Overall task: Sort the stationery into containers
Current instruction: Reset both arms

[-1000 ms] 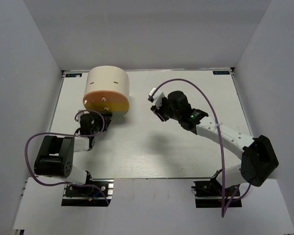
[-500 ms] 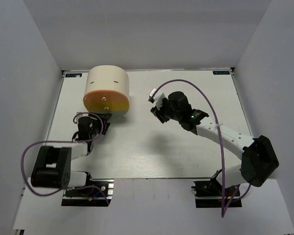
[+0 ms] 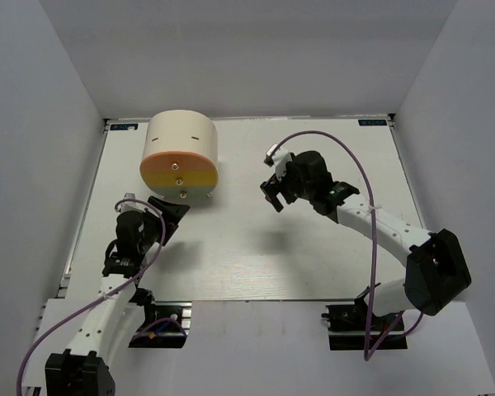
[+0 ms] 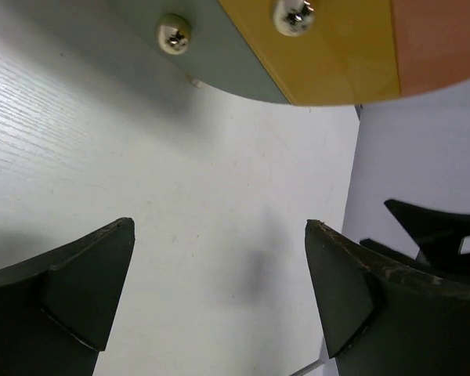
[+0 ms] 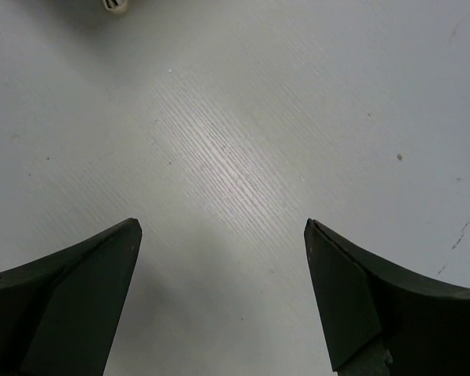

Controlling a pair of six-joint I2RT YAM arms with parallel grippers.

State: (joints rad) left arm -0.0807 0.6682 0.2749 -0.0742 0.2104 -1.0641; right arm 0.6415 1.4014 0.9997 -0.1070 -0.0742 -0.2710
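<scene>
Item: cream round cabinet [image 3: 181, 136], standing at the far left of the white table [image 3: 256, 256], its three stacked drawers facing the arms. Orange drawer [image 3: 180, 161] uppermost, yellow drawer [image 3: 181, 179] under it, green drawer [image 3: 190, 194] lowest and nearest the tabletop. All three fronts sat flush with one another, so the drawers appeared shut and their contents could not be seen. In the left wrist view the same fronts ran across the top edge, green [image 4: 219, 55], yellow [image 4: 341, 55] and orange [image 4: 442, 39], with a small pale knob [image 4: 175, 34] on the green front and another [image 4: 292, 16] on the yellow. Left gripper [image 3: 167, 209]: placed just in front of the cabinet, well above the table, pointed at the green front and not touching it. Its fingers [image 4: 70, 290] stood wide apart, with only bare table between them. Right gripper [image 3: 274, 192]: over the middle of the table, well apart from the cabinet on its right side, aimed down at the surface. Its fingers [image 5: 70, 305] were likewise spread wide, holding nothing, with bare white tabletop below them. A purple cable [image 3: 346, 161] looped above the right arm. A small white piece [image 5: 116, 5], cut off by the top edge of the right wrist view, could not be identified.
</scene>
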